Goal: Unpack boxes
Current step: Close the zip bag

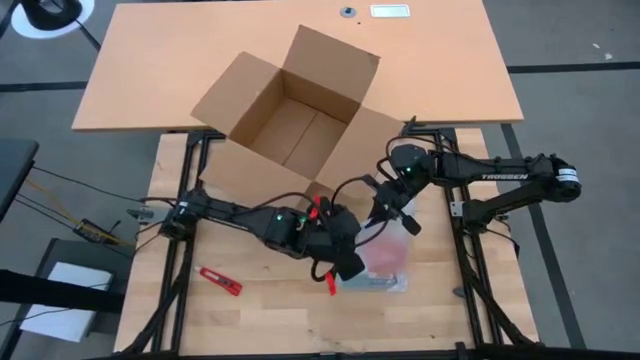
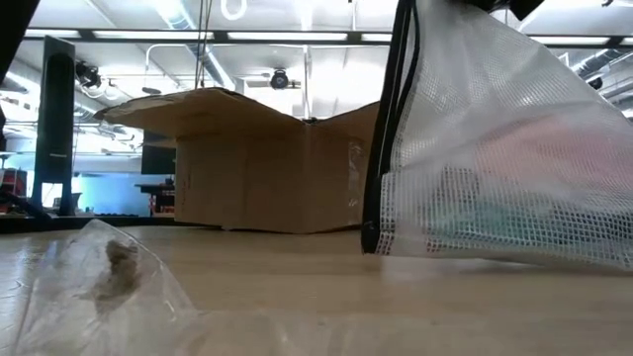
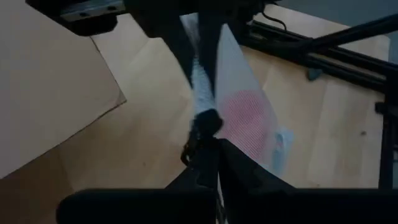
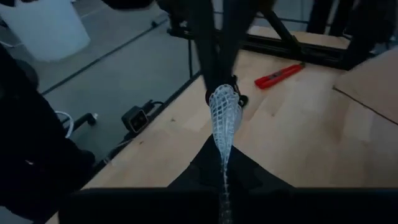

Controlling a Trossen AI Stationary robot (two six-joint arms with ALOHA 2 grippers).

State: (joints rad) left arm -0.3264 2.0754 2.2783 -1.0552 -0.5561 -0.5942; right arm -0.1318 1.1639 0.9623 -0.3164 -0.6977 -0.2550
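The cardboard box (image 1: 295,115) stands open toward the far side of the work area, straddling the near edge of the far tan counter (image 1: 170,60) and the far edge of the wooden counter (image 1: 260,310), all four flaps splayed outward. From above, its inside shows only bare brown floor, so it looks emptied. Near and to the right of it, well clear of its flaps, a mesh bag (image 1: 383,262) with something pink and pale inside hangs between the two arms over the wooden counter. The left tool (image 3: 211,155) is closed tight on a gathered edge of the bag, and the right tool (image 4: 224,168) is likewise pinched shut on a twisted strip of the mesh, so both have hold of it together. A red-handled cutter (image 1: 218,281) lies on the wooden counter to the near left, apart from everything else. By my judgement the unpacking is mostly done: what remains is to set the bag down and let go.
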